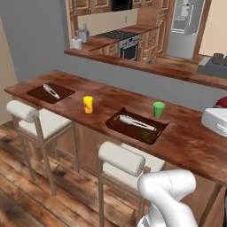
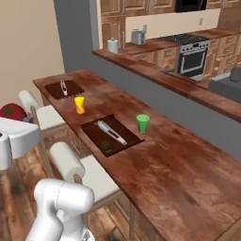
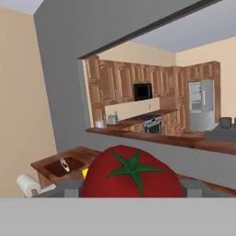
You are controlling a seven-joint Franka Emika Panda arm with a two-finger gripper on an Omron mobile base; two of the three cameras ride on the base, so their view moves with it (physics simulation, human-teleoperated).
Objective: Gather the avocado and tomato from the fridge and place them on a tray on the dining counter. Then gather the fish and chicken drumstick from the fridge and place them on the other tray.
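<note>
- Plainly, the hand [image 3: 132, 191] grasps the tomato [image 3: 132, 173]: in the hand view the red fruit with its green star calyx sits between the two grey fingers [image 3: 69, 189].
- From the left base view the tomato shows at the right edge, above the white hand, which hangs over the table's [image 1: 186, 146] right part.
- On the table, the near tray [image 1: 116, 125] holds a pair of long pale tongs and a dim green avocado [image 1: 144, 134] at its right end.
- Further left, the other tray [image 1: 37, 93] carries a second pair of pale tongs.
- Between the trays stands a yellow cup [image 1: 88, 104]; a green cup [image 1: 158, 109] stands just behind the near tray.
- Beyond the pass-through, the grey fridge [image 1: 186, 26] stands among wooden cabinets.
- White-cushioned stools [image 1: 119, 157] line the table's near side.
</note>
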